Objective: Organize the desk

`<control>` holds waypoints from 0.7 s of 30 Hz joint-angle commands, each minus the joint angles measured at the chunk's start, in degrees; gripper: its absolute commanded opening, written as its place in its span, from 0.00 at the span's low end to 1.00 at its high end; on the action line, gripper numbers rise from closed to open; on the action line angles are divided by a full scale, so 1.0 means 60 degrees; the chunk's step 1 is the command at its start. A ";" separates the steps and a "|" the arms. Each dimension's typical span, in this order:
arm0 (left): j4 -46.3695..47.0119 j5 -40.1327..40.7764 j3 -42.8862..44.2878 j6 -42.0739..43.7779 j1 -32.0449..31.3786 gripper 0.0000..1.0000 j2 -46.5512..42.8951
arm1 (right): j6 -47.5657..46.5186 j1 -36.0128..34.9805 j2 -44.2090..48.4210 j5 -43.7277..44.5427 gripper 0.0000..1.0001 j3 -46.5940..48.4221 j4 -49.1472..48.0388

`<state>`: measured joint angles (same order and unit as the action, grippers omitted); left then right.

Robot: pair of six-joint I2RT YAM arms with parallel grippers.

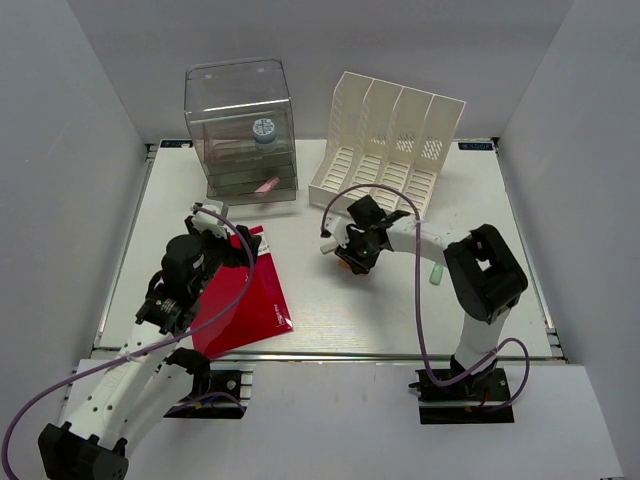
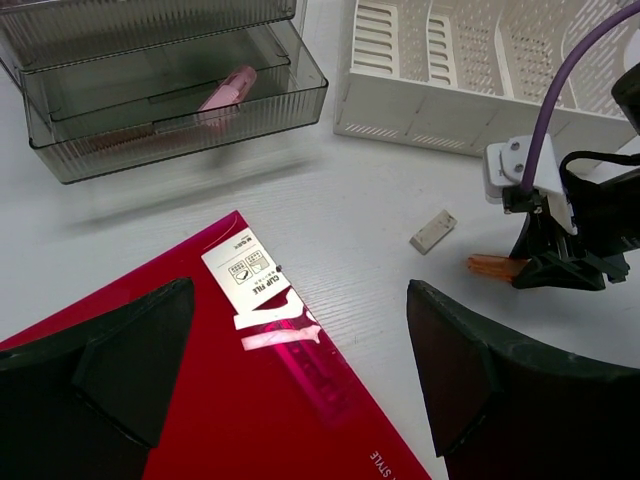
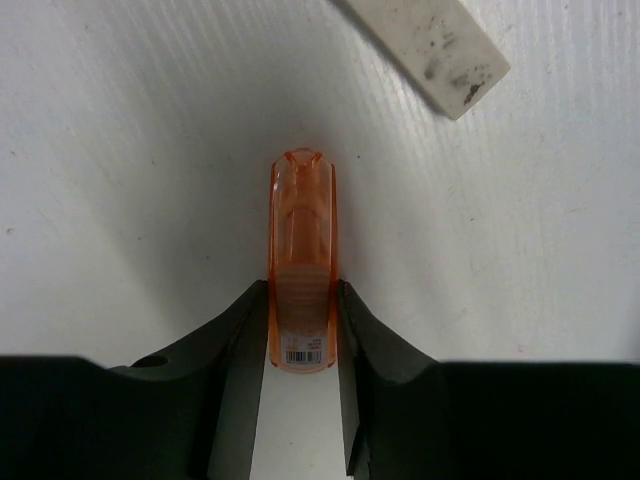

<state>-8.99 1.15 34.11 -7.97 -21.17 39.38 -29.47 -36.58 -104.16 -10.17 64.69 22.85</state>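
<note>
At the right gripper: clenched on an orange translucent piece, one finger against each long side, pinching only the near, barcoded end. Flat on the desk by the look of it; impossible to tell whether raised at all. Just far-left of that piece and apart from it: a smudged white eraser.

At the left gripper: released, spread wide, holding nothing, hovering over the far corner of a red clip file on the left half of the desk.

Farther out, along the far edge of that wide white top with its aluminium rails: on the left a clear drawer box, lower drawer open, a pink item inside; on the right a white slotted file rack. Beside the right arm, lying loose: a small pale green item.

Risks, as a judgement only:
- Could pivot or droop once lifted, being pinched so close to one end.
- Could squirt forward out of the pinch, given smooth plastic sides.
- Could knock the eraser away if swept far-left at desk height.
- Could clip the left wrist or snag the purple cable on any path toward the open drawer, with both wrists near each other mid-desk.
</note>
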 commanded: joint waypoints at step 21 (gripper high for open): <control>0.0195 0.1083 -0.0323 -0.0122 -0.0046 0.93 -0.1245 | -0.5005 -0.1125 -0.2532 0.1006 0.00 0.8556 0.0724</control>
<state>-8.71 6.24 32.60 -8.45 -21.17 32.91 -56.29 -41.58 -117.38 -6.11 117.05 40.91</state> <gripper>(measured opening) 0.933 0.354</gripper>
